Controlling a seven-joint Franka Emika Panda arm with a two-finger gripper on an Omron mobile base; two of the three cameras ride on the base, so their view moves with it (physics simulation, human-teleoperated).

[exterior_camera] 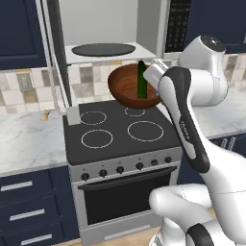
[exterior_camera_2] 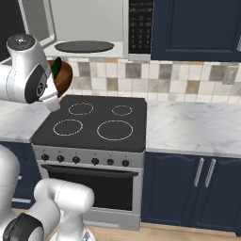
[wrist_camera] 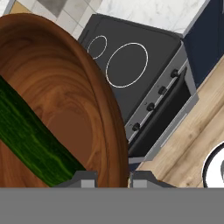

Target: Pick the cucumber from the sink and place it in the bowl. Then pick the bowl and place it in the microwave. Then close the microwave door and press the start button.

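Observation:
The reddish-brown wooden bowl hangs tilted above the back of the stove, just below the microwave. My gripper is shut on the bowl's right rim, one fingertip on each side of the wall. The dark green cucumber leans inside the bowl. The microwave door stands swung open to the left, showing the round dark turntable. A black keypad panel is right of the cavity. The sink is out of view.
A black-top stove with oven and knobs lies under the bowl. Marble counters flank it on both sides. Dark blue cabinets hang right of the microwave.

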